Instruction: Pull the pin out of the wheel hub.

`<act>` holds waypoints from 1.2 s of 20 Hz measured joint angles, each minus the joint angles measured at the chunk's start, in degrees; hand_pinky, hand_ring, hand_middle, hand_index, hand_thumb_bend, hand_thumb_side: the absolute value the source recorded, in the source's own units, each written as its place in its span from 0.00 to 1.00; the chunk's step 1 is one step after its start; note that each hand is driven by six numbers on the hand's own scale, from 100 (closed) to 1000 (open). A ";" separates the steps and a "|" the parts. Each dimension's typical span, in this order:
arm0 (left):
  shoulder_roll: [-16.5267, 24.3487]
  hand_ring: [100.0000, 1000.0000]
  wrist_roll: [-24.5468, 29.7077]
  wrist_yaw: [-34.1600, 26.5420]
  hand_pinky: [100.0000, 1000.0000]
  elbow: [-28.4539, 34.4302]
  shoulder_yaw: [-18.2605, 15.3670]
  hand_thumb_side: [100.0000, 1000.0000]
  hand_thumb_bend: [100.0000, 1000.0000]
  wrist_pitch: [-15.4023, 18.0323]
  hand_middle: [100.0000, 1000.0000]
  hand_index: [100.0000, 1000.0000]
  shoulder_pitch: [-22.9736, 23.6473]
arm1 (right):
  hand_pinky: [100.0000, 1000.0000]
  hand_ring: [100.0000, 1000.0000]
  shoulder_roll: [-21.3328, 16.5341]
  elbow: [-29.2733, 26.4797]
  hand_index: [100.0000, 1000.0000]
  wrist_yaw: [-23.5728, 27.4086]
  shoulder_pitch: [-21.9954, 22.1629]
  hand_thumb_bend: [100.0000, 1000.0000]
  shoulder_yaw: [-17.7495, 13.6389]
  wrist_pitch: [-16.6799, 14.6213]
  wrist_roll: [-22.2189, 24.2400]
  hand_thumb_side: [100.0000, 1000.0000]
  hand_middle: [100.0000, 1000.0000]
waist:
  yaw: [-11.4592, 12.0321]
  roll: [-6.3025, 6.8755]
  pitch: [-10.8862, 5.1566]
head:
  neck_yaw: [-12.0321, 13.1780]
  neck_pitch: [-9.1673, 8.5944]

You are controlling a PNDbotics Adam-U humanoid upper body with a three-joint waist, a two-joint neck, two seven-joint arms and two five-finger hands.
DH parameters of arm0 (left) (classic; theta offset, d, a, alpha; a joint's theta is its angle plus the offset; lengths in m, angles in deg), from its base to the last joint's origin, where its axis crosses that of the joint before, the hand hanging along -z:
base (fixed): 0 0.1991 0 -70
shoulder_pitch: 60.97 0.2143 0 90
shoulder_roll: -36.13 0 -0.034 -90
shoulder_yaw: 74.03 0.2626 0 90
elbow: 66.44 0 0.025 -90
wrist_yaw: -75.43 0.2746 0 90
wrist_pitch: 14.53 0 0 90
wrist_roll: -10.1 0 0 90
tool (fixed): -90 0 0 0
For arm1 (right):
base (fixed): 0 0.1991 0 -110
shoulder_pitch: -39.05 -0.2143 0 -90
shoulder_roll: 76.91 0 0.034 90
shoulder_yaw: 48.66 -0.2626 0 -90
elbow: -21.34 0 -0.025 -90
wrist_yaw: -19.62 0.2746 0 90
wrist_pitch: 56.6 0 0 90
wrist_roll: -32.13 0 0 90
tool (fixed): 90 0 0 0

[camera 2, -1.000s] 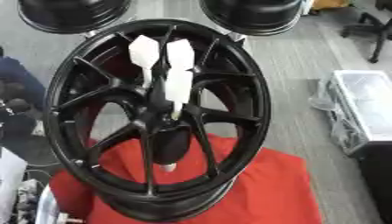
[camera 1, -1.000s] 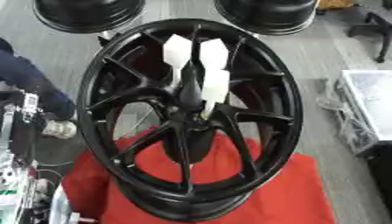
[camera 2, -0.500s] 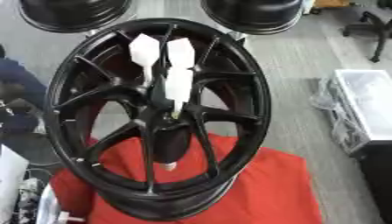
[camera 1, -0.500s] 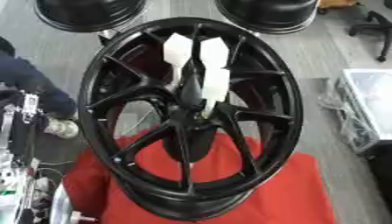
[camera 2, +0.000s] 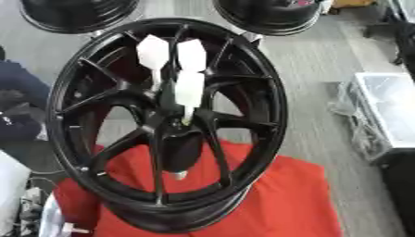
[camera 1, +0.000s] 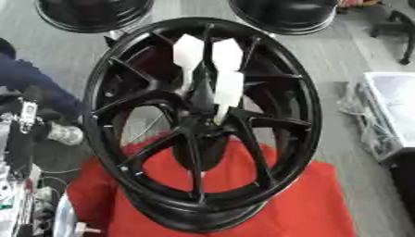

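Standing on red cloth, grey floor: black wheel hub; left hand at the left edge.

**Lighting / image quality**

Even, diffuse overhead light, moderately bright. No hard shadows. Whole frame soft, slightly blurred. White pins blown out, no surface detail. Black wheel hub shows faint sheen on rim and spokes. Red cloth saturated, flat.

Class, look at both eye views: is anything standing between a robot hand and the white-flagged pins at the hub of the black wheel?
A robot hand shows at the left edge, but no path from a hand can be judged. The white-flagged pins stand out from the hub of the black wheel, and nothing visible covers their camera-facing side.
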 measured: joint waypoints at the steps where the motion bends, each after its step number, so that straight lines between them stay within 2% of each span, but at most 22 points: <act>1: 0.00 0.78 0.04 0.00 0.65 0.00 0.01 0.81 0.22 0.01 0.64 0.69 0.00 | 0.83 0.89 0.41 0.12 0.95 -0.21 -0.08 0.46 0.13 -0.09 0.50 0.30 0.90 | 0.00 0.02 0.04 | -0.06 0.00; 11: -0.05 0.78 0.38 0.07 0.65 -0.02 0.07 0.81 0.22 0.04 0.64 0.69 -0.01 | 0.83 0.89 4.02 1.93 0.95 -2.82 -0.80 0.47 1.31 0.67 2.93 0.28 0.89 | 0.28 0.55 0.08 | -0.77 0.00; 24: -0.10 0.78 0.92 0.07 0.65 -0.19 0.39 0.81 0.21 0.09 0.64 0.69 -0.06 | 0.83 0.89 7.86 5.03 0.95 -6.98 -2.02 0.47 1.40 0.16 2.42 0.28 0.88 | 0.90 1.36 0.09 | -1.82 0.01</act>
